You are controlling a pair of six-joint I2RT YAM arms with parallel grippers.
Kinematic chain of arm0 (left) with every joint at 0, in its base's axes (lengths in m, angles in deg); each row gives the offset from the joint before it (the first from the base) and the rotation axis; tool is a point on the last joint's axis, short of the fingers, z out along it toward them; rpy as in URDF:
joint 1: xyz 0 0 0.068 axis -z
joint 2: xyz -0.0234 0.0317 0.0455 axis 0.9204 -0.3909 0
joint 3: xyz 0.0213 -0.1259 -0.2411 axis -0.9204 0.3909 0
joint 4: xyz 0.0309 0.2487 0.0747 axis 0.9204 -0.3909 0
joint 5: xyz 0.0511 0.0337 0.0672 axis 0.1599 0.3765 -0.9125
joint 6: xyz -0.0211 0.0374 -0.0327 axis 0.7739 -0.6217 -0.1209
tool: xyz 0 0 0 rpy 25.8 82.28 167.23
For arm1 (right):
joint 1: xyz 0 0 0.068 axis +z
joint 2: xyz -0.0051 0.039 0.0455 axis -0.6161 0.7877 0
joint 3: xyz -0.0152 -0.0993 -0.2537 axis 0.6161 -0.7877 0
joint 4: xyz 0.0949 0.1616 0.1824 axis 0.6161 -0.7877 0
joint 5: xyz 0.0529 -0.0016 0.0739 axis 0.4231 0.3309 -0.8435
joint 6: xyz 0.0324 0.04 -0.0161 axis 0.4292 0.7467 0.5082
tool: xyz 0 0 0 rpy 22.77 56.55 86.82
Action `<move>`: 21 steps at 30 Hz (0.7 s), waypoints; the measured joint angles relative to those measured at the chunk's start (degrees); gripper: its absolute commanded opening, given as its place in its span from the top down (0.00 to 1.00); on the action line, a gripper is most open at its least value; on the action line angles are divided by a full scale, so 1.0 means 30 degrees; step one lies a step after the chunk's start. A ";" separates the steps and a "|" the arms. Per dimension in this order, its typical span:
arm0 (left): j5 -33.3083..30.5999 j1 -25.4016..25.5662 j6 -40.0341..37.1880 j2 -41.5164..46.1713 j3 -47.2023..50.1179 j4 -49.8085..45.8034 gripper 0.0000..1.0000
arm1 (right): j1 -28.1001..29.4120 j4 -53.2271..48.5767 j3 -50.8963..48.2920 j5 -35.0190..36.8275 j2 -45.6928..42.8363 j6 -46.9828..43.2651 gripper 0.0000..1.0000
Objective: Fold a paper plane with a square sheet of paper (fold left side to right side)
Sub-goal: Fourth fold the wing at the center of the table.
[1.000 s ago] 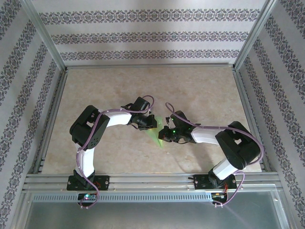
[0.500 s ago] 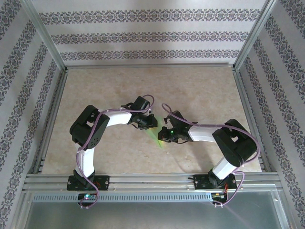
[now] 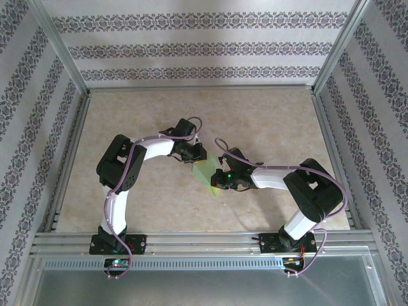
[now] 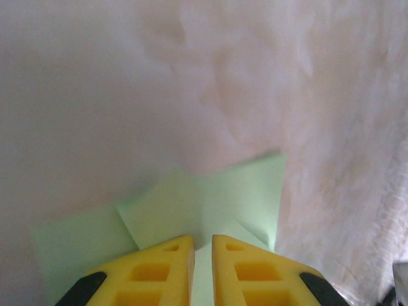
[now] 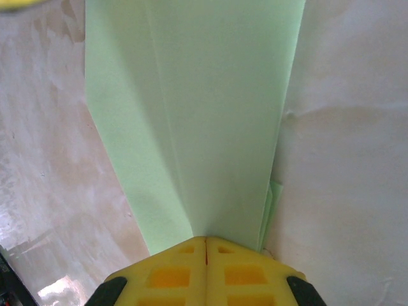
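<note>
Beige tabletop w/ folded green paper, right jaws clamped on it, left jaws narrowly apart

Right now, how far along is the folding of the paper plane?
Done: the green paper is already a layered, creased shape tapering to a point. In hand: the right gripper pinches one end; the left gripper, fingers slightly apart, sits over the other. Left: wing folds; dart shape already shows.

We're in a robot lab cell here: beneath the yellow fingers a beige marbled tabletop, around them silver aluminium frame rails, and beyond them, striped floral-patterned wallpaper panels boxing us in.
</note>
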 measured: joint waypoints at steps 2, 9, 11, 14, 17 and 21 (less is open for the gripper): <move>-0.0379 -0.0415 -0.0189 -0.0233 -0.0423 -0.0007 0.83 | 0.0000 0.0000 0.0000 0.0007 0.0007 0.0000 1.00; -0.1253 -0.0991 -0.0619 -0.0080 -0.0466 -0.0007 0.83 | -0.0007 -0.0015 0.0000 0.0000 -0.0029 -0.0160 1.00; -0.1807 -0.1093 -0.0860 0.0423 -0.0197 0.0022 0.83 | -0.0109 -0.0131 0.0036 -0.0066 -0.0029 -0.0452 1.00; -0.2353 -0.1224 -0.1122 0.1996 0.0721 0.0036 0.83 | -0.0393 -0.0532 0.0095 -0.0321 -0.0109 -0.0947 1.00; -0.2455 -0.1224 -0.1188 0.4189 0.1821 0.0138 0.83 | -0.0750 -0.1188 0.0138 -0.0634 -0.0255 -0.1530 1.00; -0.2076 -0.0692 -0.1107 0.6280 0.2943 0.0743 0.83 | -0.1137 -0.1960 0.0313 -0.0911 -0.0306 -0.2251 1.00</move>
